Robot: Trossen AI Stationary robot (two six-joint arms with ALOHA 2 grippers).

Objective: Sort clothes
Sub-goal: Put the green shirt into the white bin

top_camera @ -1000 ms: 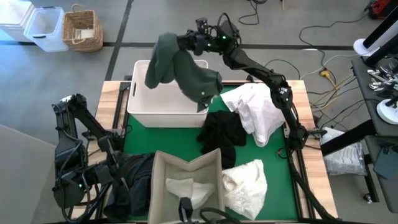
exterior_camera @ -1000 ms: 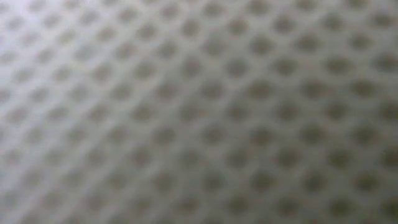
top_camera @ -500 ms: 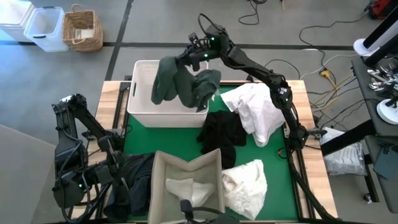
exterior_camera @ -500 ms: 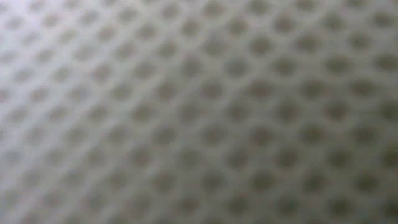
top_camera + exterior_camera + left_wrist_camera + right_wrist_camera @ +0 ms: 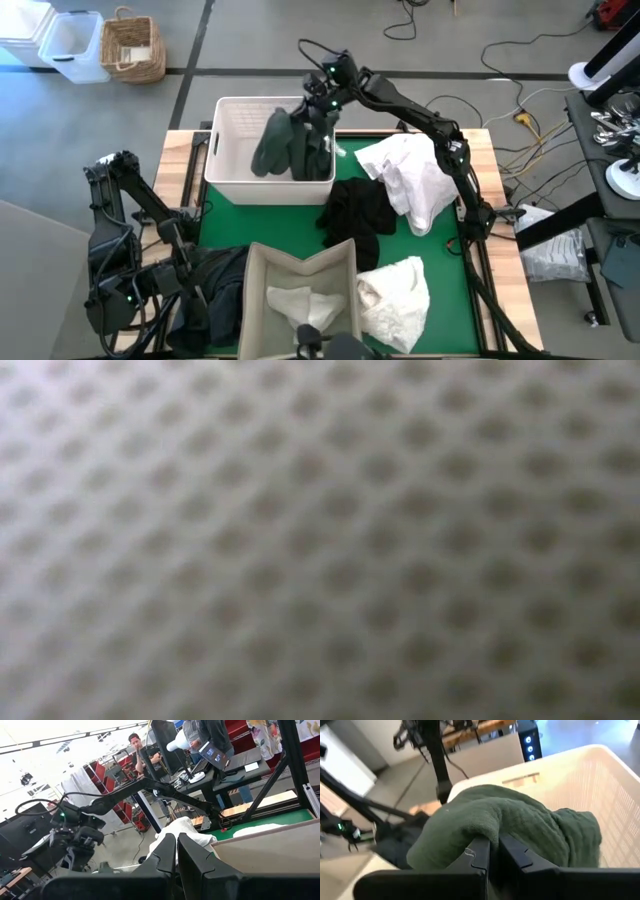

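Clothes are spread all around the white plastic basket (image 5: 225, 165), which sits at the far end of the green-matted surface (image 5: 300, 225). One dark green garment (image 5: 290, 148) hangs down into the basket near its right wall, pinched at the top by the right pincer (image 5: 318, 103), which hovers just above the basket's far right corner. From the right wrist view you can see the fingers clamped tight on a fold of that same green garment (image 5: 505, 827), with the basket's mesh wall (image 5: 615, 810) right behind it.

Just right of the basket lies a big white garment (image 5: 412, 178), and touching it on the near side is a black garment (image 5: 358, 212). Nearer than that, well away from the basket, there's a beige fabric bin (image 5: 300, 290) with something white inside, another white garment (image 5: 395, 290) touching its right side, and a dark garment (image 5: 215, 295) on its left.

The left pincer (image 5: 176, 851) is parked at the near left corner, well apart from the basket, fingers pressed together on nothing. The low view is just blurry mesh pattern.
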